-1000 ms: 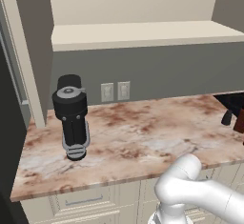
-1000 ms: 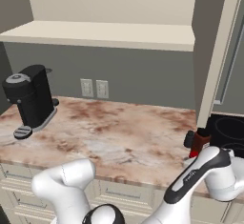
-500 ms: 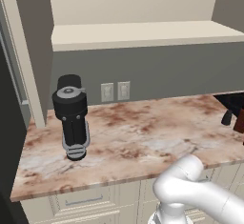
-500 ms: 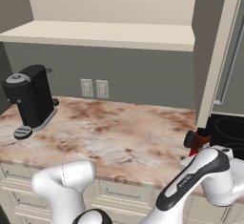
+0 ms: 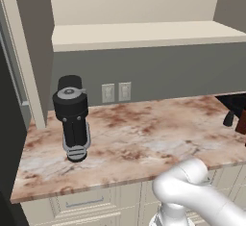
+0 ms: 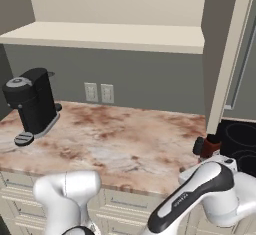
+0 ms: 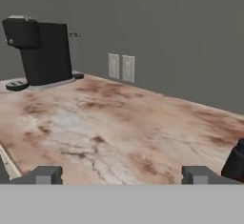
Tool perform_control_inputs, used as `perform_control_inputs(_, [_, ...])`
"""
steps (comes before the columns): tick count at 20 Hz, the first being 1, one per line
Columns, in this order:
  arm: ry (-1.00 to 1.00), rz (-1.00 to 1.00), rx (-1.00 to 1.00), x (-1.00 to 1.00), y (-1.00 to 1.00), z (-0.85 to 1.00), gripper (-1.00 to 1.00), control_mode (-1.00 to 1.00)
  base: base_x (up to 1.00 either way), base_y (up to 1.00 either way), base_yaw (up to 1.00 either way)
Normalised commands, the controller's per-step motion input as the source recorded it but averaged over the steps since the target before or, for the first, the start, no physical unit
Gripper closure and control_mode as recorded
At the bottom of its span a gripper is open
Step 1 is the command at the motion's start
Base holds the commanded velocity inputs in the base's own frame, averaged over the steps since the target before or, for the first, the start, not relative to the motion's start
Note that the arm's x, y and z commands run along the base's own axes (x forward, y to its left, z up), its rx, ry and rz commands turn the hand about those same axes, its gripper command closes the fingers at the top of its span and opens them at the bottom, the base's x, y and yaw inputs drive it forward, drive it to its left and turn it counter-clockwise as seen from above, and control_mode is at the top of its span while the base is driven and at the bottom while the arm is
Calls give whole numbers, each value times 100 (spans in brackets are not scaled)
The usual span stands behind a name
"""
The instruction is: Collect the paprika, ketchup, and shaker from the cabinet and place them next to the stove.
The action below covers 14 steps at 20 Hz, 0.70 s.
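Note:
The small black shaker (image 6: 198,145) and the dark red-brown paprika (image 6: 210,147) stand together on the marble counter beside the black stove (image 6: 239,140). In the left base view, the shaker (image 5: 229,119), paprika (image 5: 241,124) and stove (image 5: 234,100) sit at the far right edge. My gripper (image 7: 122,175) hovers low over the counter's front, open, with nothing between its fingertips (image 7: 45,174). The shaker (image 7: 236,163) is just right of it, apart from the fingers. The cabinet shelf (image 5: 144,34) runs above the counter. The ketchup is out of view.
A black coffee machine (image 5: 72,117) stands at the counter's left end, in the hand view (image 7: 42,51) far ahead on the left. Two wall outlets (image 5: 116,92) sit on the grey backsplash. Cream drawer fronts (image 5: 81,203) run below the counter.
In the right base view my arm's forearm has shifted slightly. The shaker, the paprika and the coffee machine have stayed put.

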Motion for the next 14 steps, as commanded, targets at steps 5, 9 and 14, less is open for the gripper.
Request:
perform_control_inputs(5, [0, 5, 0, -39, 70, 0, -100, -100, 0, 0, 0])
perform_control_inputs(9, [0, 7, 0, -37, 77, 0, -100, -100, 0, 0, 0])
perform_control_inputs(14, [0, 8, 0, -19, 91, 0, -100, -100, 0, 0, 0])
